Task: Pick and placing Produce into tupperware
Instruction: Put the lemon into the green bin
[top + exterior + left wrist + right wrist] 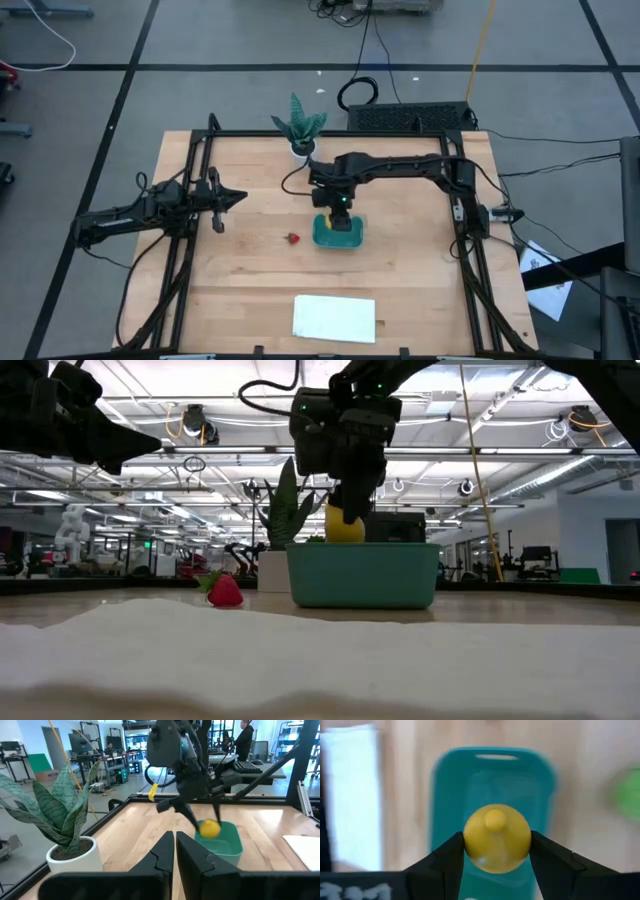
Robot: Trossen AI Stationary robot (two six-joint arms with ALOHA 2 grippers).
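My right gripper (338,214) hangs over the teal tupperware (338,236) and is shut on the yellow lemon (496,837). In the low view the lemon (344,526) sits just above the tupperware's rim (362,546). The red strawberry (292,239) lies on the wood to the left of the tupperware. A lime-green blur (627,793), the ball, shows beside the tupperware only in the right wrist view. My left gripper (232,197) waits at the table's left side, raised and shut, its fingers together (175,851). My right gripper pinches the lemon between its two fingers (451,856), one on each side of its widest part (470,842). The fingers come from above, pointing down. The lemon's nub (495,819) faces up toward the wrist. The lemon is lifted clear, over the tupperware's inside.
A potted plant in a white pot (300,130) stands behind the tupperware near the far edge. A flat white sheet (334,317) lies by the near edge. A black frame (470,250) borders the wooden table. Bare wood lies between the strawberry and my left gripper.
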